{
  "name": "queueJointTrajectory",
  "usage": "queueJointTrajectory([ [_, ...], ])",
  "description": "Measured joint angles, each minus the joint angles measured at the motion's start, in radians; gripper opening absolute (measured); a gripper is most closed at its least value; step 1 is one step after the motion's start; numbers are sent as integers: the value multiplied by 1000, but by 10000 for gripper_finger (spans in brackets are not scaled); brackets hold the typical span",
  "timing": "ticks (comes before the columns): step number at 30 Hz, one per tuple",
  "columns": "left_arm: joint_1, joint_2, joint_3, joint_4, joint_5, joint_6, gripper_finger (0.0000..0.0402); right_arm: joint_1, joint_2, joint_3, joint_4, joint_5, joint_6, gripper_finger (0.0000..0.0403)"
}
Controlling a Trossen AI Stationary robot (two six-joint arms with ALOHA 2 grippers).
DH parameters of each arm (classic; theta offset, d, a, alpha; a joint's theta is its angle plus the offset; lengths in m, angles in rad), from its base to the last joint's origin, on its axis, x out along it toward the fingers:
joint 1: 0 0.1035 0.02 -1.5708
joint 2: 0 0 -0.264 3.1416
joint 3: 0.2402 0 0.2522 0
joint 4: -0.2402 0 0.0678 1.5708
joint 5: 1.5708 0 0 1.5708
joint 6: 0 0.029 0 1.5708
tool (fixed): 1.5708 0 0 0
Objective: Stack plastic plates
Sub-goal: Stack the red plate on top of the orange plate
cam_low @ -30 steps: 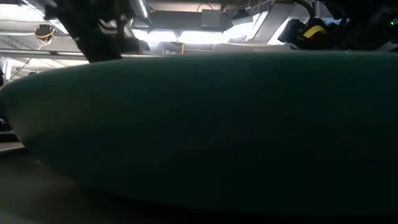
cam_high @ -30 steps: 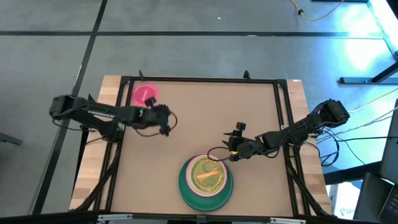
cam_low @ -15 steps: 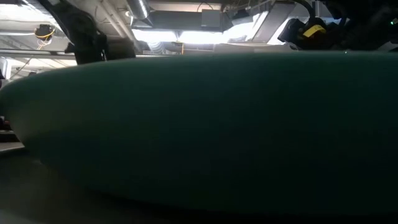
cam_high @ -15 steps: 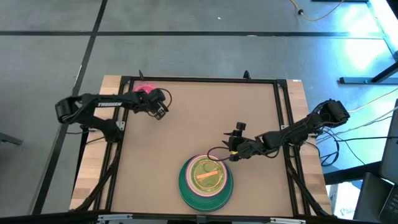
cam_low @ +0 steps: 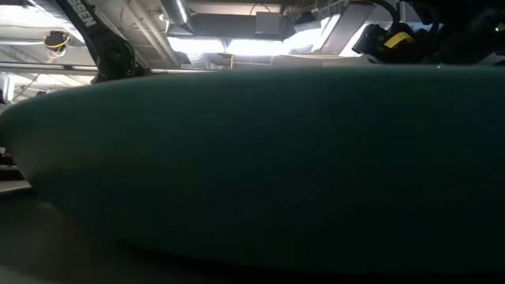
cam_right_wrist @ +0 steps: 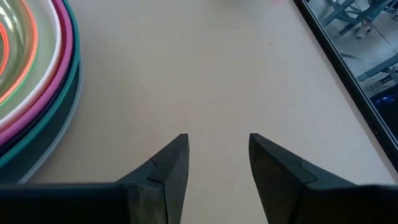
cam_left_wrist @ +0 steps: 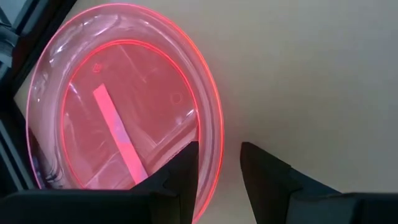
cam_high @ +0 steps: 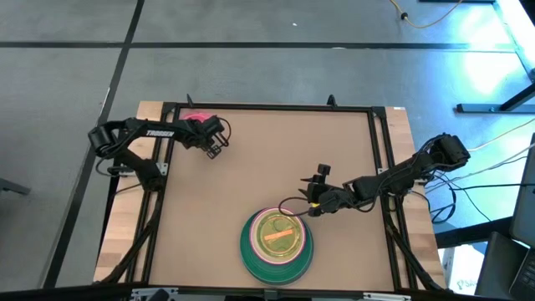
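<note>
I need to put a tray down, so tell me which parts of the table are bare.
Bare: the table's middle and far right, between the left gripper and right gripper, plus the near left corner. Crowded: the pink plate at far left, the plate stack at the near edge.

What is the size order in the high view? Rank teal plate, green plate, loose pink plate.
1. teal plate, clearly largest.
2. green plate.
3. loose pink plate, smallest; the left arm hides part of the pink one.
</note>
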Motion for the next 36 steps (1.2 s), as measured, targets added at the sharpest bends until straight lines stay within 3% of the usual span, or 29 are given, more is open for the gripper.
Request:
queueJointTrajectory([
  [8, 40, 3, -2, 16, -1, 34, 107, 0, 0, 0, 0, 0, 0, 161],
  [19, 50, 2, -2, 25, 91, 76, 10, 0, 0, 0, -1, 0, 0, 161],
  [23, 37, 3, -2, 32, 90, 79, 5, 0, 0, 0, 0, 0, -1, 161],
  [30, -34, -17, -5, 37, 110, 79, 2, 0, 0, 0, 15, 1, -2, 161],
  [36, -156, -105, 5, 31, 126, 53, 2, 0, 0, 0, 20, 10, -2, 161],
])
